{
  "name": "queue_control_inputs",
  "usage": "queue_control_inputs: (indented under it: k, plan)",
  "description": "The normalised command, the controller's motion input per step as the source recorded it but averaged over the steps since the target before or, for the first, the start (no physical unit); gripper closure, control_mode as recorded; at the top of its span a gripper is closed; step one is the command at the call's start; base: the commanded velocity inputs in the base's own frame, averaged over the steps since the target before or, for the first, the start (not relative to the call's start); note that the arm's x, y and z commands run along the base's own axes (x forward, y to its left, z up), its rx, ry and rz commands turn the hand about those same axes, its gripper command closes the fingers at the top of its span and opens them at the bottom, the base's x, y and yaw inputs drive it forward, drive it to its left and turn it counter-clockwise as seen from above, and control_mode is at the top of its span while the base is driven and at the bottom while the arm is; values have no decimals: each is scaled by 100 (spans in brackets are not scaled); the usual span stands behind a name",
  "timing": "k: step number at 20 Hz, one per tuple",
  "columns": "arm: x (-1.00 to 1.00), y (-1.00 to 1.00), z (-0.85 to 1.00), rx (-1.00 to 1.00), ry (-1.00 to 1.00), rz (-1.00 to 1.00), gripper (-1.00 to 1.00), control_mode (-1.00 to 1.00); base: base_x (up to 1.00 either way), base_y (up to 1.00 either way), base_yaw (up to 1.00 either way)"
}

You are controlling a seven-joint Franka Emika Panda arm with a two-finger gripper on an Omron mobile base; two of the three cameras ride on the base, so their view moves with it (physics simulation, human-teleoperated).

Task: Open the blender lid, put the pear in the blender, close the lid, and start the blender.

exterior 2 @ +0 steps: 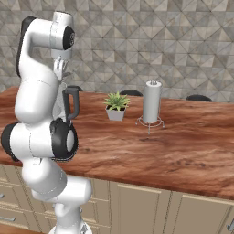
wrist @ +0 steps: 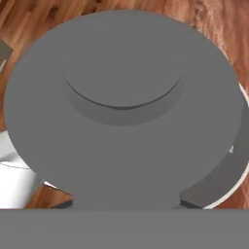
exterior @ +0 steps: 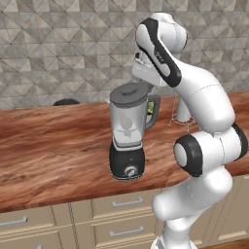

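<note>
Blender [exterior: 127, 133] upright on wooden worktop [exterior: 53, 146], black base with silver knob [exterior: 130, 170] facing the cabinets. Blender lid [wrist: 121, 112] over the jar rim, not yet seated, raised centre cap toward the camera in the hand view. Pale pear-shaped form [exterior: 126, 124] visible inside the jar; lid not fully on yet, so likely still the closing step. End effector above the lid, behind the arm in both base views; opening state impossible to tell. For a sound close: press straight down, centred over the cap, no sideways load on the jar. Then retract vertically, descend to the knob. Potted plant [exterior 2: 116, 106] and paper-towel roll [exterior 2: 151, 103] well apart to the right.
</note>
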Motion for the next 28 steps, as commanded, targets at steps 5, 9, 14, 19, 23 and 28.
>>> queue_control_inputs:
  k: [5,9,14,19,23,28]
  plan:
    - [-1,1,-33,0,0,0,100,-100,0,0,0]
    - [27,0,-23,0,0,0,100,-100,0,0,0]
    - [43,0,-1,0,0,-2,100,-100,0,0,0]
    - [40,0,0,0,0,-6,100,-100,0,0,0]
    - [27,0,0,0,0,-6,100,-100,0,0,0]
    - [-7,0,-17,0,0,-1,100,-100,0,0,0]
